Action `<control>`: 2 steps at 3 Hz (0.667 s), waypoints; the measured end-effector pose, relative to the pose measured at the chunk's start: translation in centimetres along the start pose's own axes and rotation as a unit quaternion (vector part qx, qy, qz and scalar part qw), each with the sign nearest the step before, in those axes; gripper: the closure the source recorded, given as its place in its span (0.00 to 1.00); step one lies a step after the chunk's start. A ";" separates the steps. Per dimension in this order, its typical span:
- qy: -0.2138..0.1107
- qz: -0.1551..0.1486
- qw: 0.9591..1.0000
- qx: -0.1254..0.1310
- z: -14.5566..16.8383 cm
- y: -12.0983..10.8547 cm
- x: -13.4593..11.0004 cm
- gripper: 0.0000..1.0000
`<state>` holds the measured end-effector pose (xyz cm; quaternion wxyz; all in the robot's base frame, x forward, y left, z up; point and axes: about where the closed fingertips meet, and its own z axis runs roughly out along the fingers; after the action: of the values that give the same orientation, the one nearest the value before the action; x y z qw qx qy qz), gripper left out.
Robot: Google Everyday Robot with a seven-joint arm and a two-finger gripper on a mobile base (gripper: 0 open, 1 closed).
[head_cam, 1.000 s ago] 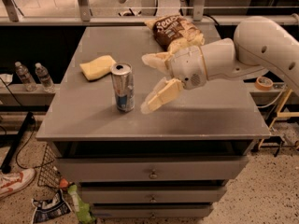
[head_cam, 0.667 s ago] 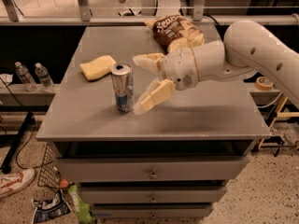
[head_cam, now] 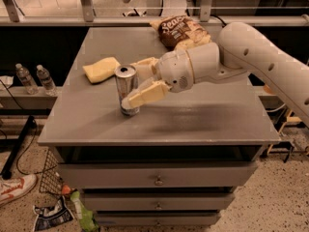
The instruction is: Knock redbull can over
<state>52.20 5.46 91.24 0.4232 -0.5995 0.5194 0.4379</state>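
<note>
The redbull can (head_cam: 125, 87), a slim silver can with blue panels and a pull-tab top, stands upright on the grey cabinet top (head_cam: 203, 120), left of the middle. My gripper (head_cam: 136, 82) comes in from the right and is open. Its near finger (head_cam: 147, 93) lies across the can's front right side and touches it low down. The far finger (head_cam: 144, 65) sits just behind the can's top. The can's right side is partly hidden by the near finger.
A yellow sponge (head_cam: 101, 69) lies behind and left of the can. A brown chip bag (head_cam: 179, 31) lies at the back. Two water bottles (head_cam: 36, 78) stand on a low shelf to the left. Drawers (head_cam: 158, 178) sit below the top.
My gripper has moved left, from beside the can to straddling it, with the near finger now against it. The can still stands upright in the same place.
</note>
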 end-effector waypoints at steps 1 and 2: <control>-0.004 0.001 1.000 -0.010 0.7 -0.2 -0.3 0.53; -0.003 -0.004 1.000 -0.014 1.0 -0.5 -1.0 0.77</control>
<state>52.53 6.74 92.01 0.4181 -0.6064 0.5094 0.4450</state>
